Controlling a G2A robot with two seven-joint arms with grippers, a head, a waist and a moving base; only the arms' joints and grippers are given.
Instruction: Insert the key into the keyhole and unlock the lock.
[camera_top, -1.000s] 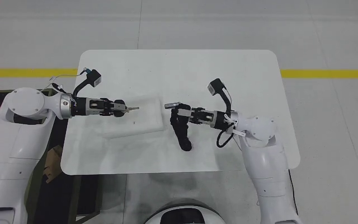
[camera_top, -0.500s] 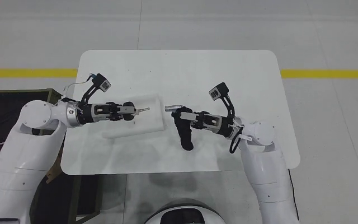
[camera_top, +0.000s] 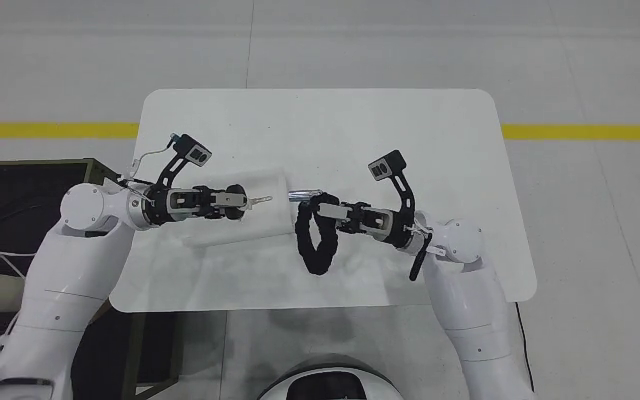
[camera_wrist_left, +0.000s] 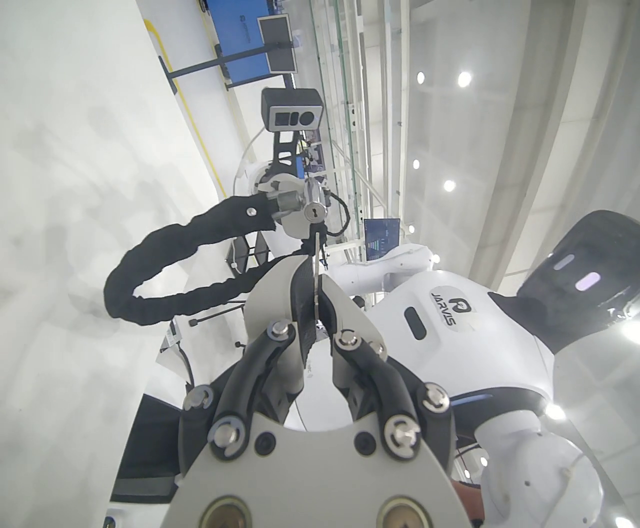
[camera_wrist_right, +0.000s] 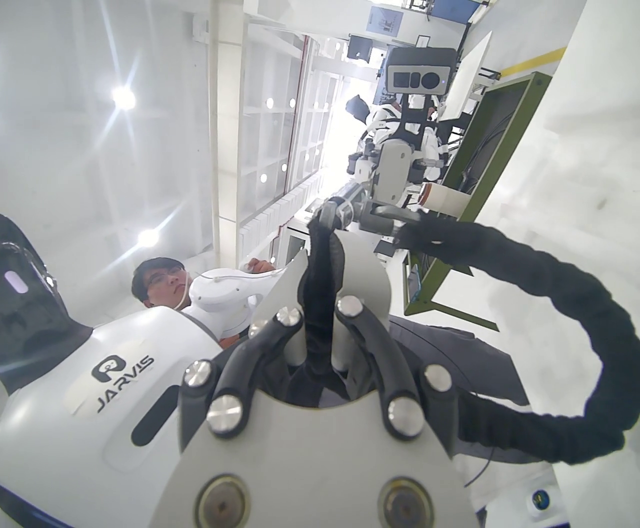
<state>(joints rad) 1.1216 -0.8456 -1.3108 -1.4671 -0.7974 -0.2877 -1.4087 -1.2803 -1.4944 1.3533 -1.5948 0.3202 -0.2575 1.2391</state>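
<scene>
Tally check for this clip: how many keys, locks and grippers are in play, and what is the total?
Keys: 1, the key, pinched in the left gripper.
Locks: 1, the black cable lock, held in the right gripper.
Grippers: 2.
Total: 4.

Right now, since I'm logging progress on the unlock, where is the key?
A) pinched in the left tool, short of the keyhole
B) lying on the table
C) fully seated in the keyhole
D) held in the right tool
A: the left tool pinches the key, and the top view shows its tip short of the lock, which the right tool holds by its black cable.
</scene>
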